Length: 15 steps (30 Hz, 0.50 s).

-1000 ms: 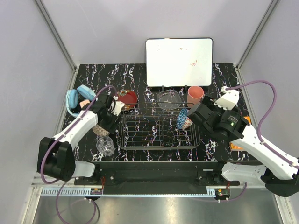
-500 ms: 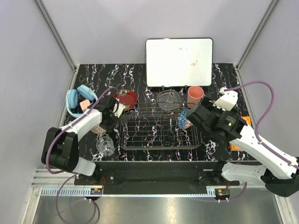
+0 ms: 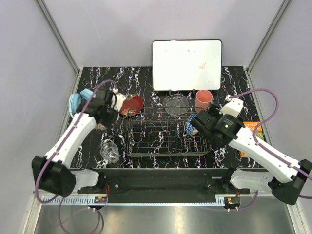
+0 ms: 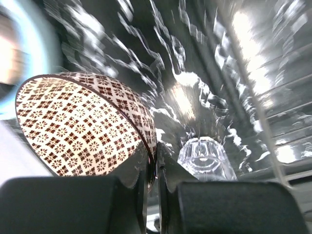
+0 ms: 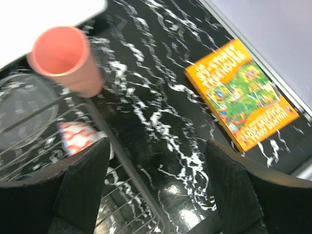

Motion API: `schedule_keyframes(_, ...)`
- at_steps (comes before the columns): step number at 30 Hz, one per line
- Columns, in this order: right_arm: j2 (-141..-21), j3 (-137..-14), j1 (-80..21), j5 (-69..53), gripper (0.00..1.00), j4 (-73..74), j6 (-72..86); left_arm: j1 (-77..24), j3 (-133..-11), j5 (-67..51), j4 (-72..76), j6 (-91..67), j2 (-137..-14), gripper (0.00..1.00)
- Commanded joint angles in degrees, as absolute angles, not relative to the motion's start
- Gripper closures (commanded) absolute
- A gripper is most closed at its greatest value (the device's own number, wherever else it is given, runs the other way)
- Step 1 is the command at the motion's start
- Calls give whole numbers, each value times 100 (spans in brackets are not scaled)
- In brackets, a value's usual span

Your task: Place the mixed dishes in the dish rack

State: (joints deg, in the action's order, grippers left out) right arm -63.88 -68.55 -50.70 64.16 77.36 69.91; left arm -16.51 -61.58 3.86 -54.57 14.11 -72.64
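Observation:
My left gripper is shut on the rim of the beige lattice-patterned bowl, left of the dish rack; the bowl tilts in the grip. The small clear glass stands just in front of it on the table. A blue patterned bowl leans in the rack's right end. My right gripper hangs open over the rack's right edge, holding nothing. Behind the rack stand the red lacquer bowl, clear glass bowl and pink cup.
Blue headphones lie at the table's left edge, close behind my left arm. A white board stands at the back. An orange picture book lies right of the rack. Grey walls close in both sides.
My left gripper has shut on the lattice bowl's rim and drawn back and left with it. The right gripper has come down slightly, still open.

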Motion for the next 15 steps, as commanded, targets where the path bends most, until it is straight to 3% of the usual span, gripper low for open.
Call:
schedule_keyframes(1,-6653,-6488,-4475,6083,14,8192,7786,-1661,-7670,-104,-6055,1336,-6671,98)
schedule_keyframes(6,-6890,-6135,-3965,5573,9,7963,7857,-1731,-9120,-1421,-6565,1003,-6873,100)
schedule_keyframes(15,-7057,-5819,-3709,5054,6,7709,7884,-2135,-9703,-4664,-6074,-139,-7409,100)
